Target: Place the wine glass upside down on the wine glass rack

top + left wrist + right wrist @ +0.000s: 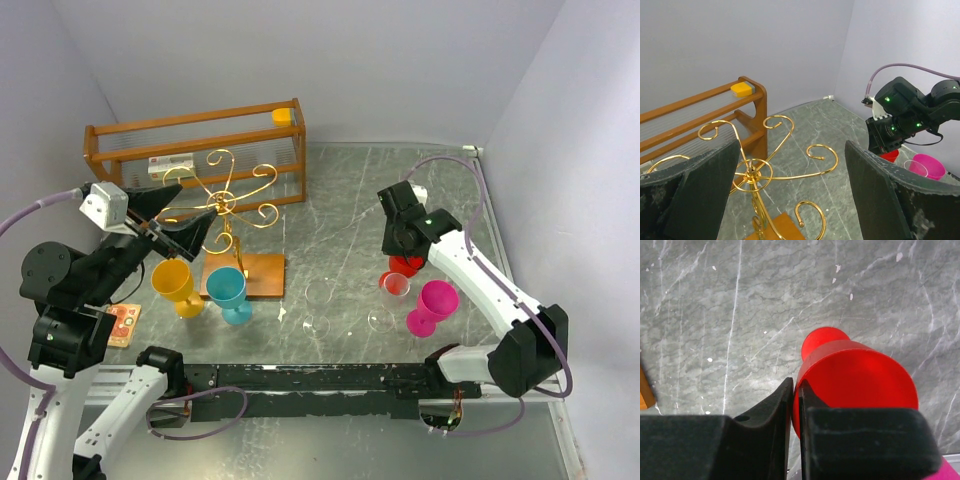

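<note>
I am pinching the red wine glass (pixel 855 375) with the right tool (pixel 796 390). Its jaws are drawn almost together on the thin wall at the bowl's rim, and a sliver of red is showing between them. In the wrist view the bowl is lying close under the tool and the foot is pointing away toward 12 o'clock. I am judging that a rim grip leaves the stem and foot free to slide into a scroll arm once the glass is inverted. I cannot tell whether the glass is resting on the surface (pixel 340 210) or raised off it. From above it is sitting at about 3 o'clock, with a pink glass (pixel 437 298) just beside it at 4 o'clock.

The wine glass rack (pixel 260 275) is standing well apart at 9 o'clock, so a long carry across is waiting. My left tool (pixel 792 160) is hanging wide open and empty, its fingers flanking the rack's top, probably to steady the light wire stand. A yellow glass (pixel 172 278) and a teal glass (pixel 226 286) are crowding the rack's 6 o'clock side, and the wooden crate (pixel 190 123) is blocking 12 o'clock
</note>
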You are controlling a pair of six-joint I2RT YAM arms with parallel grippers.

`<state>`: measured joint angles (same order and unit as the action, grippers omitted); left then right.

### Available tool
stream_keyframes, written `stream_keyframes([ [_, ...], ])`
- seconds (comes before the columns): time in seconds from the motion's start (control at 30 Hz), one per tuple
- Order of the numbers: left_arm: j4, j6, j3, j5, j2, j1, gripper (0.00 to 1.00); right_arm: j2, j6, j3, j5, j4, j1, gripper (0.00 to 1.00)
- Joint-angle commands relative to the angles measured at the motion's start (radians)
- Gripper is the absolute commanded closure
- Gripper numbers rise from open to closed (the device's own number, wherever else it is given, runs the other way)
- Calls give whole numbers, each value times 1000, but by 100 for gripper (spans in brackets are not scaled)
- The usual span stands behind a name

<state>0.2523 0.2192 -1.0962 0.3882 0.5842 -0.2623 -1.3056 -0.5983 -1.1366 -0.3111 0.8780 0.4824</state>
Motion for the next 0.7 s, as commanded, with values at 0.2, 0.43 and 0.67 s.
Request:
stream_keyframes([
  [0.2,44,16,-46,29,23,-6,1,31,-44,-33,-56,-59,38,100],
  [0.43,31,47,-93,186,93,-6,1,220,21,-34,43,-338,51,100],
  [0.67,-151,264,-104,359,164,-6,0,420,24,40,155,-683,51,100],
])
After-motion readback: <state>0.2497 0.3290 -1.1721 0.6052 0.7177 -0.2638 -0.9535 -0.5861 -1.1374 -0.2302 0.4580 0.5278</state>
